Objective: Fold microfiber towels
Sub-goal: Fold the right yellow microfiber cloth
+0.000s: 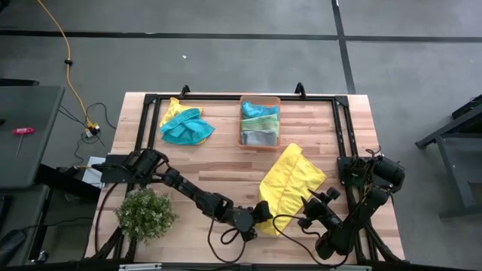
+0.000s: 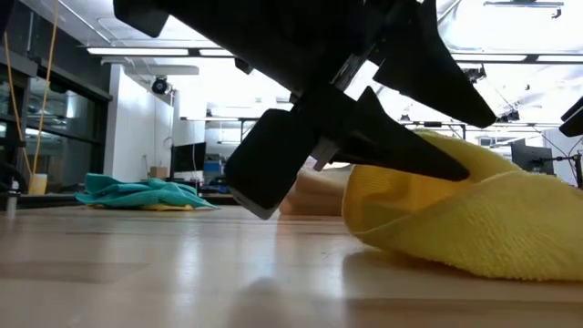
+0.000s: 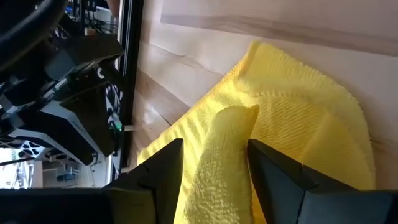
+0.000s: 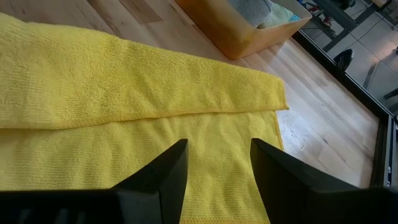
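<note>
A yellow microfiber towel (image 1: 290,179) lies near the table's middle right, one layer doubled over another (image 4: 155,81). My left gripper (image 1: 261,212) is at its near left corner, open, with a raised hump of the cloth (image 3: 224,149) between its fingers. My right gripper (image 1: 311,202) stands open low over the towel's near right part (image 4: 217,144), nothing between its fingers; whether it touches the cloth I cannot tell. A heap of teal towels (image 1: 186,126) over a yellow one lies at the far left. My left gripper stands open astride a rounded hump at the yellow towel's near left corner (image 3: 214,180). The hump does not fill the gap; a space shows between it and the left finger. The fingers slant down from the table's left, and the towel beyond lies flat on the table.
An orange bin (image 1: 260,141) at the far middle holds folded teal, green and grey towels. A small bushy plant (image 1: 145,213) stands at the near left beside my left arm. A black frame (image 1: 226,98) runs along the table's far and side edges.
</note>
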